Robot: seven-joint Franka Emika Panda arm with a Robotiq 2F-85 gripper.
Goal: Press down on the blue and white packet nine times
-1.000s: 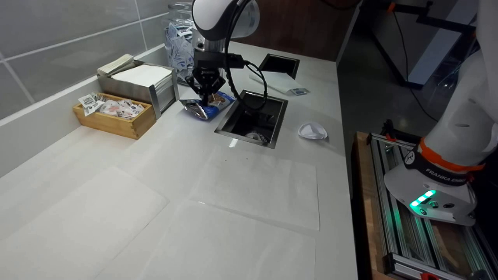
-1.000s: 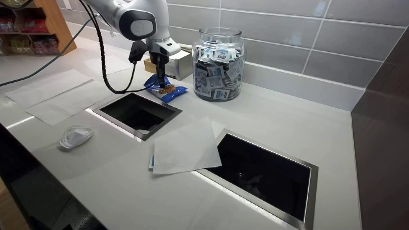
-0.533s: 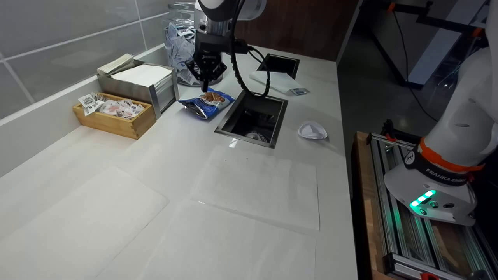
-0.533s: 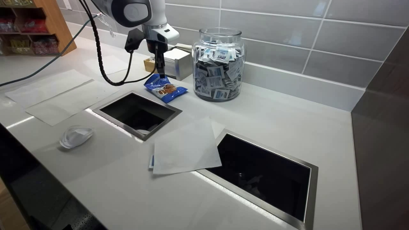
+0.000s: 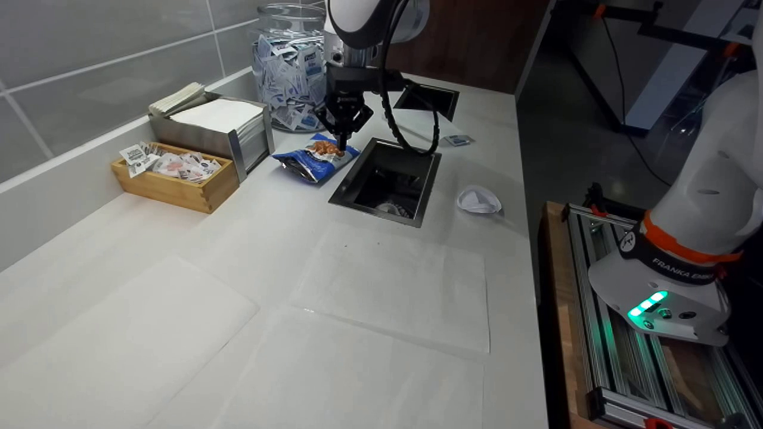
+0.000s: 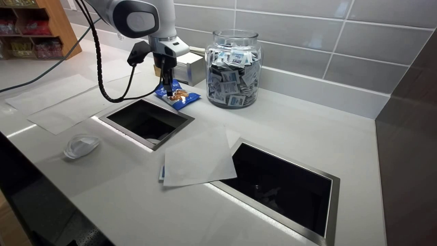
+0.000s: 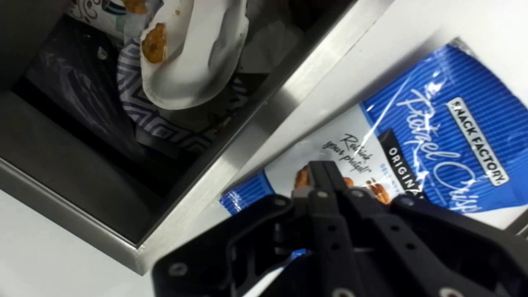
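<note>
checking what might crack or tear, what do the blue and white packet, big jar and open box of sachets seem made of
The blue and white packet: likely glossy plastic film, given its glare streaks and wrinkles.
The jar: clear and smooth, glass or rigid plastic, as sachets inside show through.
The box: probably wood, satin-looking, judging by its honey color and jointed corner.
</note>
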